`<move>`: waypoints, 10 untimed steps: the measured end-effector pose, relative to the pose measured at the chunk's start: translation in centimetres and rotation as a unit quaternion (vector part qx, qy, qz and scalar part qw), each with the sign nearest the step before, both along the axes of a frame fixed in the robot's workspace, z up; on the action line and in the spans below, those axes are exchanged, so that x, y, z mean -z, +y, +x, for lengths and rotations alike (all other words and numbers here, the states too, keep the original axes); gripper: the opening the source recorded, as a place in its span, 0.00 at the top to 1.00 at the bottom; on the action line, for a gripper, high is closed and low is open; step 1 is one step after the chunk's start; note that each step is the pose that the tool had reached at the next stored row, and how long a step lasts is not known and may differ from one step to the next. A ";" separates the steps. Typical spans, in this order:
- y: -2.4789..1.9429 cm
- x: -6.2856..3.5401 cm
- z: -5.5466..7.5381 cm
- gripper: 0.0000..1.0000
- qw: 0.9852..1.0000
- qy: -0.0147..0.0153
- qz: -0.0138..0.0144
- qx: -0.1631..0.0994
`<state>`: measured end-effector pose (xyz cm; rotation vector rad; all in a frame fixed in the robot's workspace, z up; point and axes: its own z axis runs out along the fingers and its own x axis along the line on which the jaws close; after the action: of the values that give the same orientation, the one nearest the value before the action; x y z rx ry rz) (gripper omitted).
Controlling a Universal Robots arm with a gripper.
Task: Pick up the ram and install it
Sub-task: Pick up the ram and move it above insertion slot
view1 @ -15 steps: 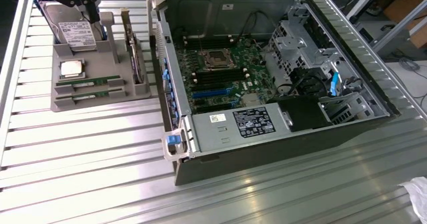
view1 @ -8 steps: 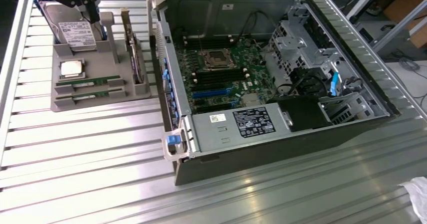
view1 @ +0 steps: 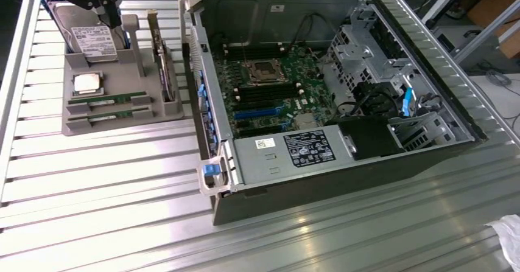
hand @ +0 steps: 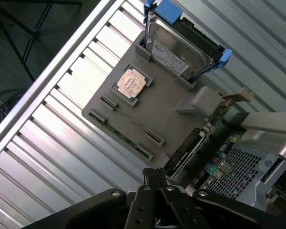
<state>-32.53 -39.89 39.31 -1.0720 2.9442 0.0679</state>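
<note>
Two ram sticks lie side by side in slots of a grey holder (view1: 114, 126) at the exterior view's left: one ram (view1: 108, 98) and, nearer the holder's front edge, the other ram (view1: 108, 116). In the wrist view both appear edge-on, as ram (hand: 133, 125) and ram (hand: 119, 137). My black gripper (view1: 109, 15) hangs above the holder's far end, over the hard drive, well away from the sticks. Its fingers are shut together with nothing between them, as the gripper (hand: 155, 177) shows from the wrist.
The holder also carries a hard drive (view1: 91, 41), a silver CPU (view1: 87, 83) and an upright expansion card (view1: 167, 71). An open computer case (view1: 455, 111) lies at the exterior view's right, with black memory slots (view1: 268, 94) on its motherboard. Ribbed metal table (view1: 106, 187) all around.
</note>
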 end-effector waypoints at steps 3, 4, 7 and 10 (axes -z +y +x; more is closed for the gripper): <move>0.00 0.00 0.0 0.89 1.000 0.000 0.000 -0.011; 0.00 0.00 0.0 0.89 1.000 0.000 0.000 -0.014; 0.00 0.00 0.0 0.89 1.000 0.000 -0.001 -0.021; 0.00 0.00 0.0 0.89 0.999 0.000 -0.001 -0.033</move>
<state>-32.53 -39.89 39.31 -1.1702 2.9088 0.0658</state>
